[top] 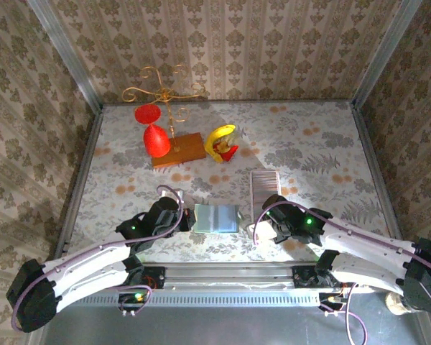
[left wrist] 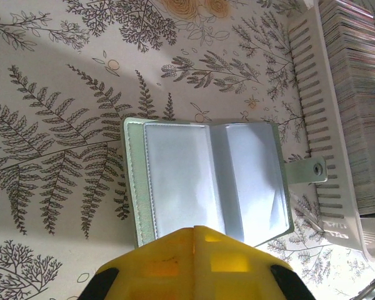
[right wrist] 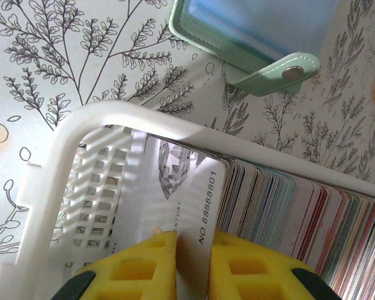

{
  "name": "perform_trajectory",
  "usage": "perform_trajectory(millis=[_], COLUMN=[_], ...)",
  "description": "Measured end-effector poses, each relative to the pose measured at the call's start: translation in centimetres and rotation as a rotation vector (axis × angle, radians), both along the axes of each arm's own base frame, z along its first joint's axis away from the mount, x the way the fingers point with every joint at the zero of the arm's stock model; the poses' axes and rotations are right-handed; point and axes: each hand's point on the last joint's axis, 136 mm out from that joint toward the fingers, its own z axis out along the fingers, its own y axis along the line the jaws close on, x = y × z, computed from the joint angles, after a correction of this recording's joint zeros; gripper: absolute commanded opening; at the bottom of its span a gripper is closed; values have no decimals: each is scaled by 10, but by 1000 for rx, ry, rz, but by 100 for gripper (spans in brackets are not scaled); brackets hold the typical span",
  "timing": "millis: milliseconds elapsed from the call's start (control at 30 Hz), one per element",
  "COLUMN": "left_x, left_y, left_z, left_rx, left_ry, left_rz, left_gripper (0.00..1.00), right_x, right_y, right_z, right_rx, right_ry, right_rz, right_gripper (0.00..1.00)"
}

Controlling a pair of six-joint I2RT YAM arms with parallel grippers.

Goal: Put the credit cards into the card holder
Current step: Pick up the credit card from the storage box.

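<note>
The card holder (top: 215, 218) lies open on the table between the two arms, its bluish-grey sleeves (left wrist: 194, 175) facing up and its snap tab (left wrist: 306, 169) toward the tray. My left gripper (left wrist: 200, 228) is shut, its tip hovering above the table by the holder's left edge. The credit cards (top: 263, 185) stand packed on edge in a white slotted tray (right wrist: 87, 125) to the right of the holder. My right gripper (right wrist: 194, 234) is down at the near end of the row (right wrist: 281, 206). A silvery numbered card (right wrist: 197, 194) fills the gap between its yellow fingers.
A gold jewellery stand (top: 161, 93) on a wooden base (top: 178, 149) holds red ornaments at the back. A yellow and red object (top: 221, 141) lies beside it. Patterned walls enclose the table on three sides.
</note>
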Motion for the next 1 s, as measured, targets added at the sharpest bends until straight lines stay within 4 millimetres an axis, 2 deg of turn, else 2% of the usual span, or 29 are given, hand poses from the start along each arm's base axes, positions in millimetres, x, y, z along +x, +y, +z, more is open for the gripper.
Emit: perform_trajectory(millis=[200,367,700,800,1000], left_x=[-1,-1,-1,-1,-3], left_y=[-2,-2,-2,-2,0], left_z=[0,0,0,0,-3], left_rx=[-2,-4,-3,-2,11], left_ry=[2,2,2,2,11], left_rz=[-4,-4,-4,-4,-4], left_gripper=[2,2,2,2,2], right_x=[-3,-15,-26,-27,-32], right_y=[-2,-3,-5,-4,8], right_z=[3,8,11,20,53], right_rx=[12,35,62,79,182], right_ry=[8,78,135,151,187], right_rz=[-14,-37,-70,-94,-133], right_gripper=[15,1,0,0,0])
